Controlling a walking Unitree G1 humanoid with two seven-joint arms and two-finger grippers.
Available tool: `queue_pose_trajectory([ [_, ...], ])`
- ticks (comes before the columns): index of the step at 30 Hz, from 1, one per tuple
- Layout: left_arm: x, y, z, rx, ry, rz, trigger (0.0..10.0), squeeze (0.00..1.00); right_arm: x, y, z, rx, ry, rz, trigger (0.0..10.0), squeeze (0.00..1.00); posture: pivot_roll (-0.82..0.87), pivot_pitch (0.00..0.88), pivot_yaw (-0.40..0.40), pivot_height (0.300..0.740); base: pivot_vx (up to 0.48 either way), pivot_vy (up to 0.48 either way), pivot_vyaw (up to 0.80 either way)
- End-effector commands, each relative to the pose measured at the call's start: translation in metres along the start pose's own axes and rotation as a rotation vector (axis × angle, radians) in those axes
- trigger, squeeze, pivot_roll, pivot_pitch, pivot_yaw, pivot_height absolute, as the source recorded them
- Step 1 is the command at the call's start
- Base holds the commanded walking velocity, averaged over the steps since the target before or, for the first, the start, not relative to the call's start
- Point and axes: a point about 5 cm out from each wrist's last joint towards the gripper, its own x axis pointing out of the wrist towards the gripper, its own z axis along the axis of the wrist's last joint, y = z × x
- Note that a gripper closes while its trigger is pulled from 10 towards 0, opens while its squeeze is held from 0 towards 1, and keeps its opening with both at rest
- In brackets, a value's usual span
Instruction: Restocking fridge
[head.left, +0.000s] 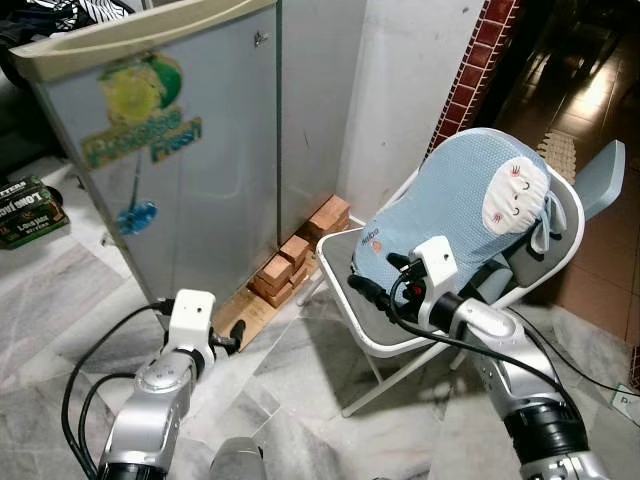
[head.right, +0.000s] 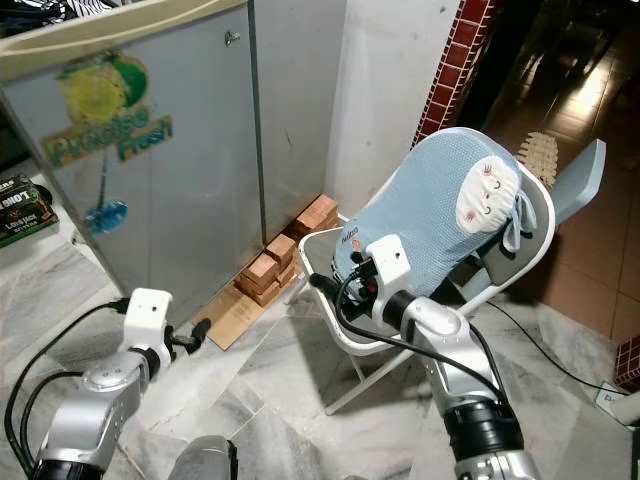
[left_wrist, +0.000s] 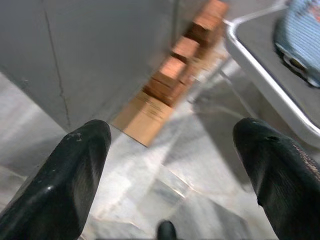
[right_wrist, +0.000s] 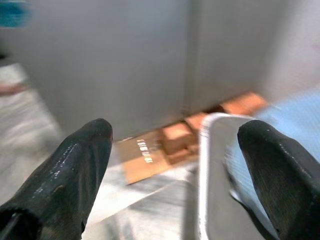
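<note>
Folding chair (head.left: 372, 340) with blue cushion (head.left: 450, 205), near stacked bricks (head.left: 300, 250) on marble floor (head.left: 300, 370).

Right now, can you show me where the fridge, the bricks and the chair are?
fridge (head.left: 190, 170): left eye view, its grey door.
bricks (head.left: 290, 260): left eye view, middle of the stack.
chair (head.left: 375, 345): left eye view, seat's front rim.

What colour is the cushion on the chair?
Light blue, with a white sleepy-face patch near its top. The cushion shows best in the left eye view.
</note>
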Motion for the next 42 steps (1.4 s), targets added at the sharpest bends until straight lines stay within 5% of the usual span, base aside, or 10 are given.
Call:
queue_pose_trajectory([
  [1, 0.001, 0.004, 0.000, 0.004, -0.008, 0.009, 10.0, 0.00, -0.005, -0.003, 0.004, -0.013, -0.052, -0.110, 10.0, 0.00, 0.10, 0.000, -0.029, 0.740, 0.000, 0.480, 0.00],
  [8, 0.002, -0.003, -0.006, 0.040, -0.023, -0.023, 10.0, 0.00, -0.013, -0.006, -0.008, 0.043, -0.086, -0.266, 10.0, 0.00, 0.07, 0.000, -0.002, 0.740, 0.000, 0.480, 0.00],
  [9, 0.001, -0.006, 0.004, 0.175, -0.148, -0.023, 10.0, 0.00, -0.018, -0.008, -0.007, 0.059, -0.123, -0.318, 10.0, 0.00, 0.07, 0.000, -0.002, 0.740, 0.000, 0.480, -0.80],
  [12, -0.005, -0.012, 0.017, 0.261, -0.290, -0.056, 10.0, 0.00, -0.024, -0.010, -0.005, 0.039, -0.154, -0.348, 10.0, 0.00, 0.06, 0.000, -0.003, 0.740, 0.000, 0.480, -0.80],
  [24, -0.012, -0.010, 0.019, 0.206, -0.418, -0.050, 10.0, 0.00, -0.038, -0.003, -0.005, 0.041, -0.194, -0.408, 10.0, 0.00, 0.05, 0.000, -0.001, 0.740, 0.000, 0.480, -0.04],
  [42, -0.006, -0.015, 0.038, 0.046, -0.464, -0.074, 10.0, 0.00, -0.040, -0.003, 0.000, 0.078, -0.214, -0.449, 10.0, 0.00, 0.04, 0.000, 0.001, 0.740, 0.000, 0.480, 0.00],
])
